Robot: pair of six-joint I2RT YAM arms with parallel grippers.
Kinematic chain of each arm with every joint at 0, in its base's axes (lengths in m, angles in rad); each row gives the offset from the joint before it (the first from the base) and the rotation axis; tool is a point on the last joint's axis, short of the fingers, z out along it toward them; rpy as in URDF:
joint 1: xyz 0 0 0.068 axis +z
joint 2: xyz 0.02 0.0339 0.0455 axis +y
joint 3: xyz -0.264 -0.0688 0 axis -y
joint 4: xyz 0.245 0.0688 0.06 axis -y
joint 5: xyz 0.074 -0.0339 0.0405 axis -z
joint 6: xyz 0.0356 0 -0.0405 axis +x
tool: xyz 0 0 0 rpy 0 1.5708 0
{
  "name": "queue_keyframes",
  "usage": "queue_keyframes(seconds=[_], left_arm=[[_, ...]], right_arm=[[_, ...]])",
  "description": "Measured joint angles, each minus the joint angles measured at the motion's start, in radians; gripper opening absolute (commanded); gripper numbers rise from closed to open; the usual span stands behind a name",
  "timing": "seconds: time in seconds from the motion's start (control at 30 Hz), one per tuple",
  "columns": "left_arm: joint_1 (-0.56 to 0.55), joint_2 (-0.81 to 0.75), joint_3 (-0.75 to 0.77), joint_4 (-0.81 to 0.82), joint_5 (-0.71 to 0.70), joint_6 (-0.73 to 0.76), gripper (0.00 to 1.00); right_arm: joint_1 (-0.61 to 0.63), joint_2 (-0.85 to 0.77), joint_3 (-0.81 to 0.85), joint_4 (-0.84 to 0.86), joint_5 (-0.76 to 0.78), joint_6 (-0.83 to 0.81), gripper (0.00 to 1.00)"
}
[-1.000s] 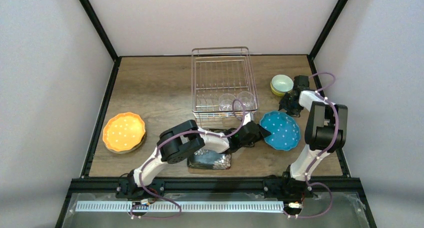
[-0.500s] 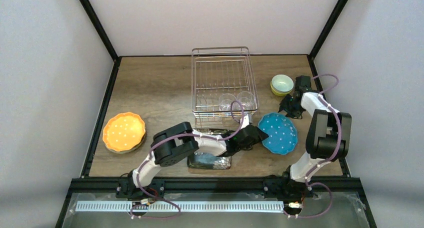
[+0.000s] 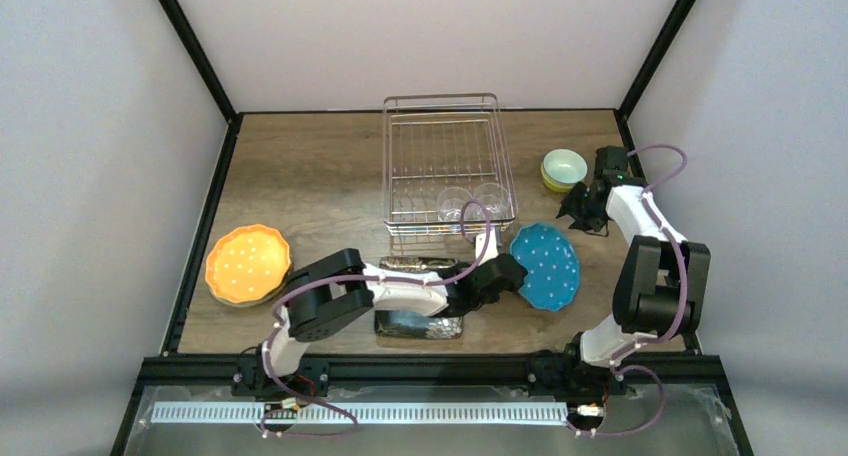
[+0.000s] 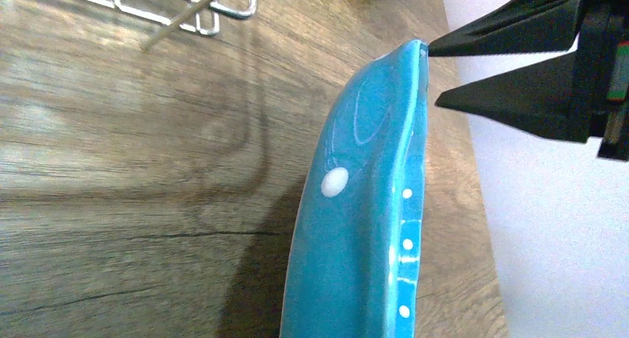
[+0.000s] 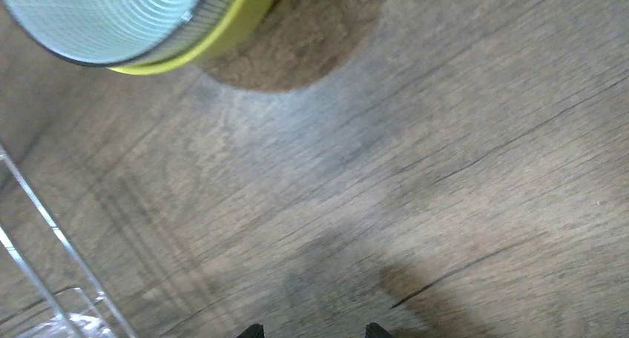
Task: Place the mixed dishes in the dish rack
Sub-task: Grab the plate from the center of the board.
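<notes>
My left gripper (image 3: 510, 274) is shut on the near-left rim of the blue white-dotted plate (image 3: 548, 266), which is tipped up on edge; the left wrist view shows the plate (image 4: 363, 227) edge-on above the wood. My right gripper (image 3: 584, 214) hangs open just beyond the plate's far rim, its fingertips (image 5: 252, 328) apart over bare table with nothing between them. The dish rack (image 3: 400, 156) holds two clear glass cups (image 3: 453, 202) at its near end. Stacked mint and yellow-green bowls (image 3: 564, 168) sit right of the rack, by the right gripper.
An orange dotted plate (image 3: 247, 264) lies at the left on a paler plate. The black square floral plate (image 3: 418, 322) lies under my left forearm near the front edge. Rack wires (image 4: 185, 1) are close to the blue plate's upper left. The black frame rail borders the right side.
My left gripper has drawn the blue plate leftward and tipped it steeper onto its edge. The right arm's elbow has swung right while its gripper stayed beside the bowls.
</notes>
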Motion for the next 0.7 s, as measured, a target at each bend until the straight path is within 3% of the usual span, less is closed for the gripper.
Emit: queue_keyframes(seconds=[0.33, 0.7], left_arm=[[-0.068, -0.101, 0.069, -0.28, -0.134, 0.164, 0.03], [-0.209, -0.233, 0.284, -0.592, -0.356, 0.374, 0.03]], right_arm=[[0.0, -0.098, 0.054, -0.002, 0.003, 0.005, 0.82], [0.0, -0.17, 0.094, 0.016, 0.038, -0.015, 0.83]])
